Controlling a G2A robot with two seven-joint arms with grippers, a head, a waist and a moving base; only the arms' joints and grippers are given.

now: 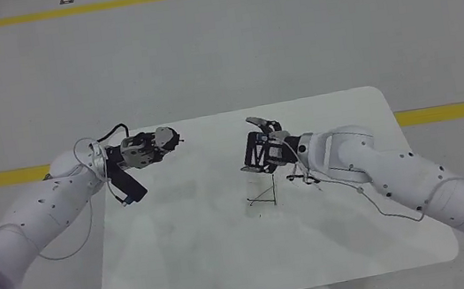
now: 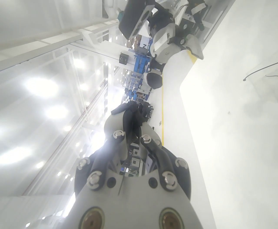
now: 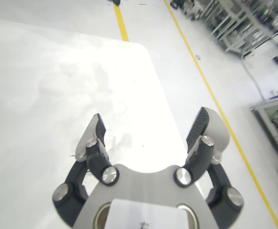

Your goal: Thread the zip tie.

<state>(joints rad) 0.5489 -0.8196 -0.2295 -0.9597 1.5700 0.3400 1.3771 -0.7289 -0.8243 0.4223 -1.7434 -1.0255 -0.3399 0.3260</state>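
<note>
The zip tie [image 1: 263, 195] is a thin black strip lying loose on the white table [image 1: 346, 128], just in front of the right gripper. It also appears as a thin dark curve, the zip tie [image 2: 258, 71], in the left wrist view. My right gripper [image 1: 250, 146] hovers above the table's middle. Its fingers are spread wide with nothing between them, as the right gripper [image 3: 149, 123] shows in its own wrist view. My left gripper [image 1: 175, 138] is held over the table's back left edge, turned sideways, and the left gripper [image 2: 133, 111] has its black pads pressed together.
The table has rounded corners and a bare white top [image 3: 65, 86]. Yellow floor lines [image 1: 451, 112] run behind and beside it. The right arm [image 2: 165, 43] shows far off in the left wrist view. Racks and shelving [image 3: 239, 26] stand beyond the floor line.
</note>
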